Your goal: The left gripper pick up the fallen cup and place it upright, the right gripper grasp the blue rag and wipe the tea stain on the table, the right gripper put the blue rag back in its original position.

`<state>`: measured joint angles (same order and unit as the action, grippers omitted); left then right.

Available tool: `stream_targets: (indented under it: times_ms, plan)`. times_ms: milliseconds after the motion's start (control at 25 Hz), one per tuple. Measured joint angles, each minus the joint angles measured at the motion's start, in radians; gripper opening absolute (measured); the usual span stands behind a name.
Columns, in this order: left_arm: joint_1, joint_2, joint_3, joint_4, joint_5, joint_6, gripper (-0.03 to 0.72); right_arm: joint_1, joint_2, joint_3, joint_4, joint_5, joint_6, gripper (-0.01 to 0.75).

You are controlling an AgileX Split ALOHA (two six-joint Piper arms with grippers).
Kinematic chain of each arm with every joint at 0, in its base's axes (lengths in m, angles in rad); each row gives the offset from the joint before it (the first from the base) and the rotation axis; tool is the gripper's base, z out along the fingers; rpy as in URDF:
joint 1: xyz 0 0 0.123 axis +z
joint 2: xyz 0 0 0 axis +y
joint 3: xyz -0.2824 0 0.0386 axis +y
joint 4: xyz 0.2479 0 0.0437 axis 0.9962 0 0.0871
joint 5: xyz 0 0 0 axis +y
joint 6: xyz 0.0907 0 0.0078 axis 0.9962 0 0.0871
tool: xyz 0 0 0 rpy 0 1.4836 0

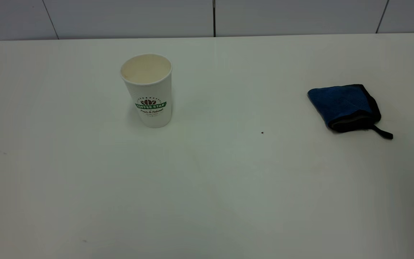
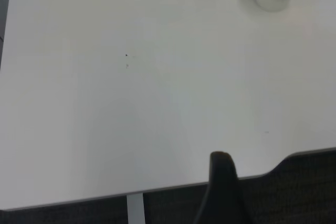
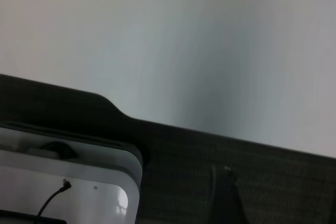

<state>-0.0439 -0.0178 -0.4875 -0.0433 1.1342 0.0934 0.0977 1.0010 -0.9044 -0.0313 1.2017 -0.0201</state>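
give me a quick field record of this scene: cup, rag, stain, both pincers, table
cup: the cup stands upright, mouth up, on the left half of the table, logo facing the exterior camera
rag: the blue rag lies folded on the right side, loop trailing toward the right edge
stain: no amber blotch visible; only a tiny dark speck between cup and rag
left pincer: pulled back at the table edge, far from the cup; one finger shows
right pincer: off the table, one finger shows
table: the table, white
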Motion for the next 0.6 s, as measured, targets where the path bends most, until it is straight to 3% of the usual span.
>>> stream_targets:
  times_ms: [120, 320, 600]
  plan:
    - [0.0, 0.0, 0.0, 0.0, 0.0, 0.0, 0.583, -0.038, -0.208, 0.156, -0.001, -0.013, 0.02, 0.557]
    - [0.0, 0.0, 0.0, 0.0, 0.0, 0.0, 0.583, -0.039, -0.538, 0.374, 0.004, -0.026, 0.058, 0.555]
    - [0.0, 0.0, 0.0, 0.0, 0.0, 0.001, 0.583, -0.039, -0.792, 0.423, 0.004, -0.083, 0.07, 0.553]
